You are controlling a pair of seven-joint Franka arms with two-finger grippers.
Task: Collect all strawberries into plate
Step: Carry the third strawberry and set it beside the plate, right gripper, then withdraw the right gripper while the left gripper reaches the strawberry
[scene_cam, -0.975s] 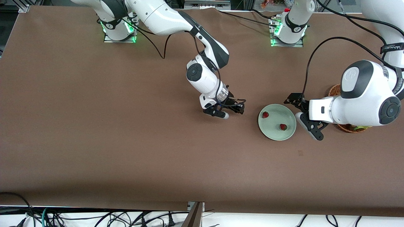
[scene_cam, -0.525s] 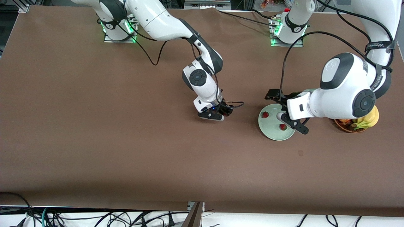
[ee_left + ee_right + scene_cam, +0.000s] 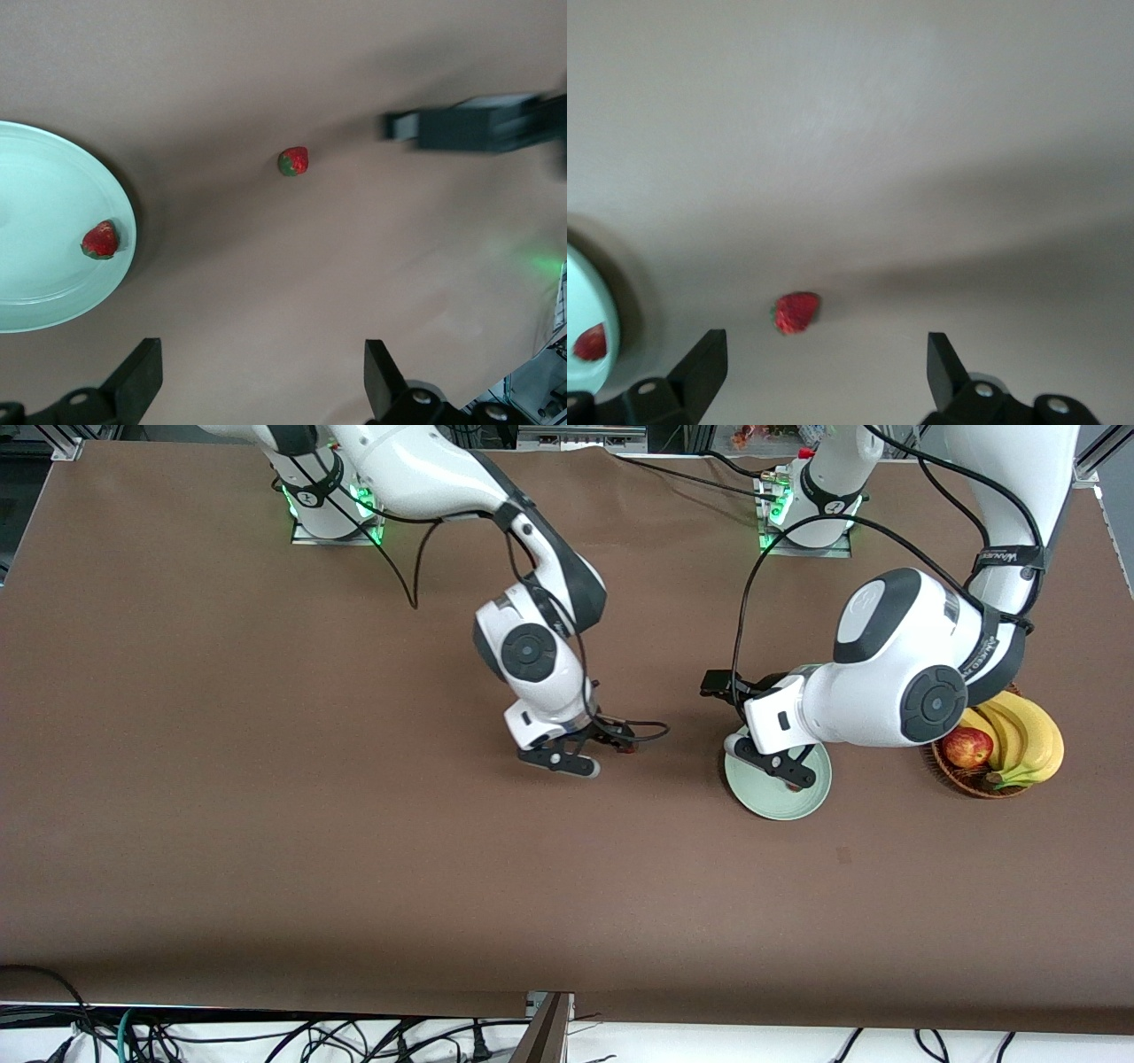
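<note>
The mint-green plate lies on the brown table, and the left wrist view shows one strawberry on it. Another strawberry lies on the bare table between the plate and my right gripper. That gripper is open well above the table, and the berry sits just ahead of its fingertips, not between them. My left gripper hangs open and empty over the plate's edge, hiding part of the plate in the front view. It faces the loose strawberry.
A wicker basket holding an apple and bananas stands at the left arm's end of the table, beside the plate. Cables run along the table's front edge.
My right gripper has opened and drawn back toward the right arm's end; a strawberry now shows on the table beside it. The left arm has swung from the basket to over the plate.
</note>
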